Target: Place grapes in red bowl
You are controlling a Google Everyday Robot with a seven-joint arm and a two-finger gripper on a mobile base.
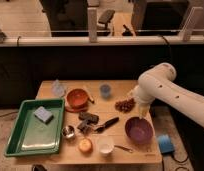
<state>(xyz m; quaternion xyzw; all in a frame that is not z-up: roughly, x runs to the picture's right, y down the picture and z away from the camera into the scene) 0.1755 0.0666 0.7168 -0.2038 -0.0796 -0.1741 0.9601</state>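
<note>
Across the middle of the frame, a wooden table [107,107], with light floor around it and a glass-and-rail partition along the top. From the right edge, a thick white arm [165,92] bent over the table's right end, taking up much of the room there. At the lower left, a green tray [25,140] reaching past the table's left edge, with a blue sponge [43,114] inside. At the lower right, a purple bowl [139,131] close to the front corner. Above it, the grapes [125,104] on bare wood, well apart from the red bowl [77,98] at centre left. Gripper [142,111] pointed down between the grapes and the purple bowl, near both; open or closed, impossible to tell. Bare wood between the grapes and the red bowl, a blue cup [105,90] toward the back edge. Crowded front centre: black blocks [88,119], a black-handled utensil [107,124], a small metal cup [69,132], an orange fruit [85,145], a small white bowl [105,146]. Beside the table's right edge, a blue object [164,143] on the floor.
</note>
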